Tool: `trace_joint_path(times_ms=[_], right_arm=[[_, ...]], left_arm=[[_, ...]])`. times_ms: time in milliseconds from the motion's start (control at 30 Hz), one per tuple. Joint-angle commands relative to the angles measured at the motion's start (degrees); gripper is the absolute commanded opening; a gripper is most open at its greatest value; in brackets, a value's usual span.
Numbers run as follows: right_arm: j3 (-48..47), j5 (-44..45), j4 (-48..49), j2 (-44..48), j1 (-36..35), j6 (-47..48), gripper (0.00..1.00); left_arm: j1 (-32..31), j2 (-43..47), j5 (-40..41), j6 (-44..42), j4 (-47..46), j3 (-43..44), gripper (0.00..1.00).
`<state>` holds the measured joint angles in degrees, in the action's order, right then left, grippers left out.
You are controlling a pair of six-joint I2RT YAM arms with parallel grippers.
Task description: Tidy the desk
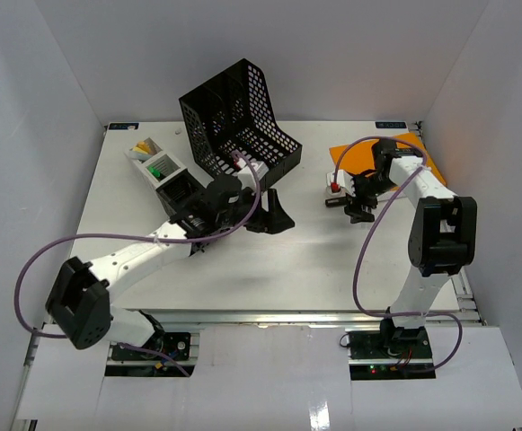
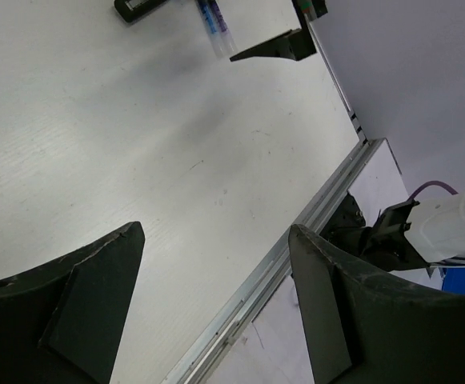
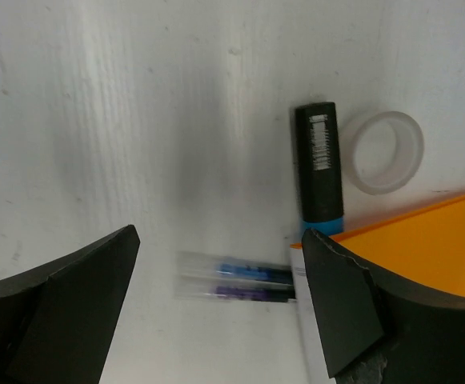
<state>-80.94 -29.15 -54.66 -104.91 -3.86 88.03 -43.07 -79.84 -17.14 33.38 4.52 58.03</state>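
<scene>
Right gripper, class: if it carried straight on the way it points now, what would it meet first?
Likely the two clear pens lying on the desk between the open fingers of the right gripper; depth is unclear, so perhaps bare desk beside them.

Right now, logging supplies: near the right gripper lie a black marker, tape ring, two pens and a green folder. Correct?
No: the folder is orange, not green, per the right wrist view. The marker, tape ring and two pens are there.

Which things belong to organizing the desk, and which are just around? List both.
Job: desk, black mesh file rack, white compartment tray, orange folder, black marker, tape roll, two pens.
Just around: purple cables, white enclosure walls.
</scene>
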Motion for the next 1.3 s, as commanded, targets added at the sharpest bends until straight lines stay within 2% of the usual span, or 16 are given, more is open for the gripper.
trace_joint_path(times_ms=[0, 167, 367, 600, 767, 933, 1067, 1267], right_arm=[[-7.3, 11.9, -0.2, -5.6, -0.2, 11.8, 0.85], [-10.0, 11.6, 0.4, -9.6, -0.9, 14.7, 0.84], [-15.8, 11.5, -1.4, -14.9, -2.2, 12.6, 0.83], [-16.5, 12.3, -1.6, -18.3, -4.0, 10.4, 0.74], [-16.1, 12.6, -1.9, -19.8, -4.9, 8.0, 0.60], [-13.4, 13.2, -1.4, -18.8, -5.7, 6.7, 0.46], [-10.5, 11.5, -1.6, -15.5, -6.3, 5.6, 0.37], [-8.1, 4.8, -4.2, -9.3, -10.2, -0.5, 0.26]], left_arm=[[-0.1, 11.8, 6.1, 0.4, 1.5, -5.2, 0.84], [-0.1, 22.9, 10.1, 2.5, 5.7, -11.7, 0.85], [-0.1, 32.8, 14.5, 4.5, 8.5, -15.8, 0.85], [-0.1, 35.2, 15.9, 5.4, 9.9, -16.6, 0.86], [-0.1, 34.6, 15.2, 6.7, 7.8, -18.8, 0.86], [0.0, 34.4, 14.2, 10.0, -0.3, -23.1, 0.86], [-0.1, 31.8, 14.1, 15.5, -13.9, -28.1, 0.86], [-0.2, 18.8, 14.3, 22.4, -24.3, -26.8, 0.86]])
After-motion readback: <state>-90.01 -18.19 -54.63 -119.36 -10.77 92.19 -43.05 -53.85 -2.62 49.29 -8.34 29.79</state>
